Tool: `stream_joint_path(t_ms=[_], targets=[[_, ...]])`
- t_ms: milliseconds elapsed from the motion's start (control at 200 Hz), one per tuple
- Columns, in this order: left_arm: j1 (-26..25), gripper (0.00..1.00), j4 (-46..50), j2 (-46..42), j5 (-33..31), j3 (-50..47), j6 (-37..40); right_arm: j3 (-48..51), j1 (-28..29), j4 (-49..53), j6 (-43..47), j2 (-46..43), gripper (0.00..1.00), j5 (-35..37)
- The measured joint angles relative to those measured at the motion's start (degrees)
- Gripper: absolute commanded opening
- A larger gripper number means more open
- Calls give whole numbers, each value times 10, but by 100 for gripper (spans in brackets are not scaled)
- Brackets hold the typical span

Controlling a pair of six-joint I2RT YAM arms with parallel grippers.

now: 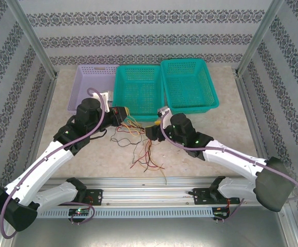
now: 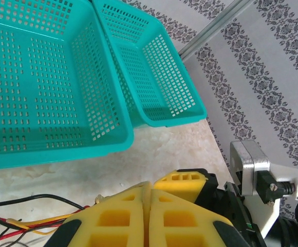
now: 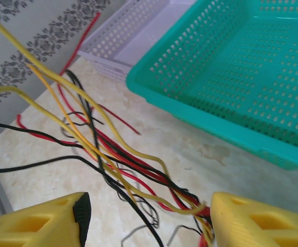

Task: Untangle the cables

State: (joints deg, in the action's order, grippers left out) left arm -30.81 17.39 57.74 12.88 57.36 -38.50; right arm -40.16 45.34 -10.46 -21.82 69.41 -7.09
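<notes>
Cables (image 3: 180, 198): thin floppy strands, red, yellow, black, fanning from table (image 1: 200, 159) middle toward near edge; my left claw (image 2: 148, 189) pinched on them, right claw (image 3: 149, 216) apart.

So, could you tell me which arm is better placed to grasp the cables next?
Right, I'd say: the right gripper is open with the cables running between its fingers; the left gripper is shut.

Walls (image 1: 138, 38) papered in pale grey and white stripes with dark floral bands enclose the work cell on three sides. Slanting aluminium posts (image 1: 31, 36) frame the corners. The tabletop (image 1: 200, 170) is a cream, marble-look surface under even, bright light, with a slotted metal rail (image 1: 149, 185) along its near edge.
</notes>
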Motion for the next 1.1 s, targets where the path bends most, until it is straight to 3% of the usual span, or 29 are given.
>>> stream_joint_path(t_ms=[280, 515, 645, 864, 1104], targets=[[0, 0, 1, 0, -15, 11, -35, 104, 47, -94, -4, -11, 59, 1], [0, 0, -5, 11, -18, 14, -70, 104, 103, -159, -23, 19, 65, 10], [-5, 0, -16, 16, -20, 14, -88, 85, 164, -167, -7, 71, 68, 76], [-7, 0, -25, 16, -26, 14, -106, 15, 263, -166, 72, 131, 71, 258], [-7, 0, -29, 15, -29, 14, -116, -57, 291, -177, 155, 224, 72, 401]])
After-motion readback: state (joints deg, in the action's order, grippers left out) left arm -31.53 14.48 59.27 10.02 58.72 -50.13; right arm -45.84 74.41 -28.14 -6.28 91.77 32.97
